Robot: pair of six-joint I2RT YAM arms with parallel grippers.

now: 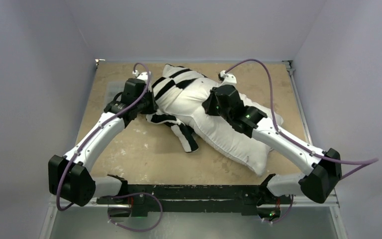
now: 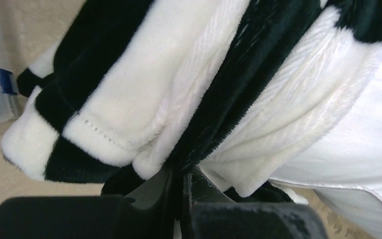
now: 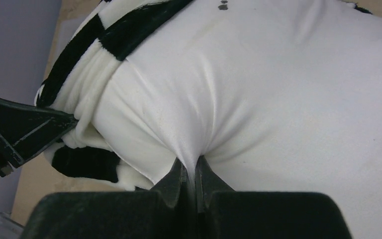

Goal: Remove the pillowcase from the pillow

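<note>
Both grippers pinch tight, ready to pull the pillowcase [image 2: 129, 94] off.
The left gripper [image 2: 181, 180] is closed on a fold of the pillowcase, which is bunched around the far end of the pillow [image 1: 226, 135]. The right gripper [image 3: 195, 172] is closed on the pillow's white skin, at its middle. Next, I think, the left one must pull away from the pillow while the right one holds it down.
</note>
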